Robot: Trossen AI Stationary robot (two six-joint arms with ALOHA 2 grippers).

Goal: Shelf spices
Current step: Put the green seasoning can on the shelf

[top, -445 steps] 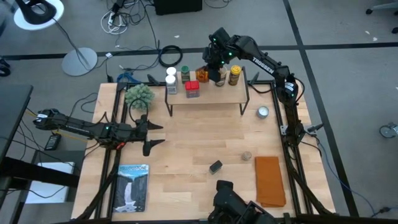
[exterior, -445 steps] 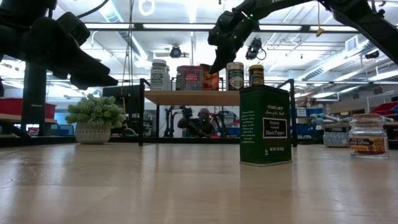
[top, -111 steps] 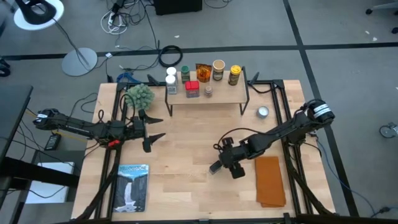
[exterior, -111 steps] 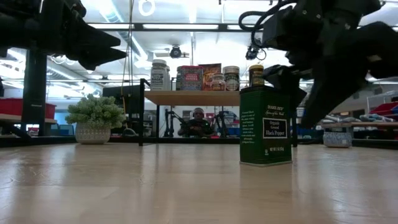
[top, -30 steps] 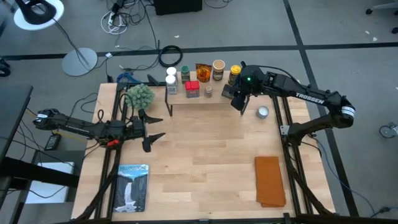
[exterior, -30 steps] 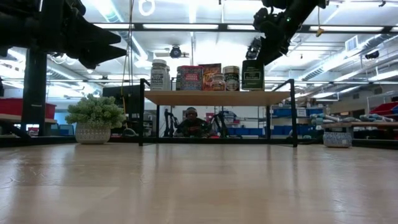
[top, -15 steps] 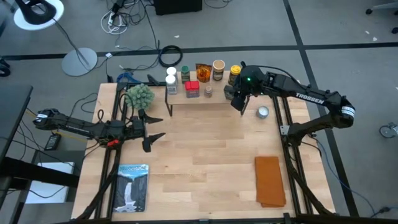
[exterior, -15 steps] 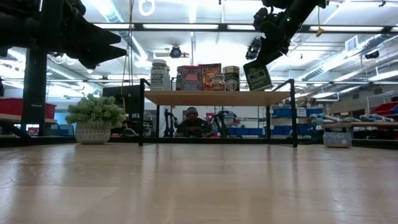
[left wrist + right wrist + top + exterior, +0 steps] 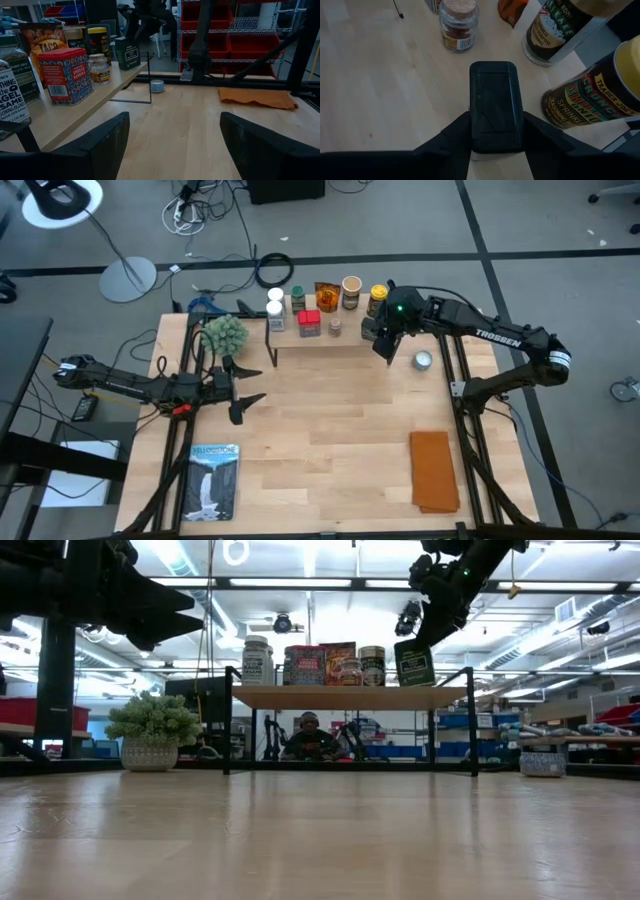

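Observation:
The shelf point(image 9: 335, 340) stands at the table's far edge and carries several spices: a white-capped jar point(image 9: 275, 315), a red tin point(image 9: 309, 323), an orange packet point(image 9: 326, 294), a tan canister point(image 9: 351, 292), a yellow-capped jar point(image 9: 377, 300) and a small cork-topped jar point(image 9: 456, 25). My right gripper point(image 9: 382, 340) is over the shelf's right end, shut on the dark green pepper tin point(image 9: 414, 662). My left gripper point(image 9: 250, 388) hangs open over the table's left side, near the plant. My right gripper pinches the pepper tin near its dark top point(image 9: 496, 102) between the two fingers point(image 9: 455, 132), one on each long side. It comes from above, pointing down. The tin hangs slightly tilted, its base point(image 9: 416, 683) at the shelf board; whether it rests there I cannot tell.
A fuzzy green plant point(image 9: 224, 333) stands left of the shelf. A flat silver round tin point(image 9: 423, 360) lies right of it. An orange cloth point(image 9: 434, 470) lies at the near right and a book point(image 9: 214, 478) at the near left. Bare wood lies between them.
The pepper tin in my right gripper stood upright over the shelf's right end, tipped to a clear slant, and has come back most of the way toward upright. The gripper has stayed in nearly the same place and kept its hold.

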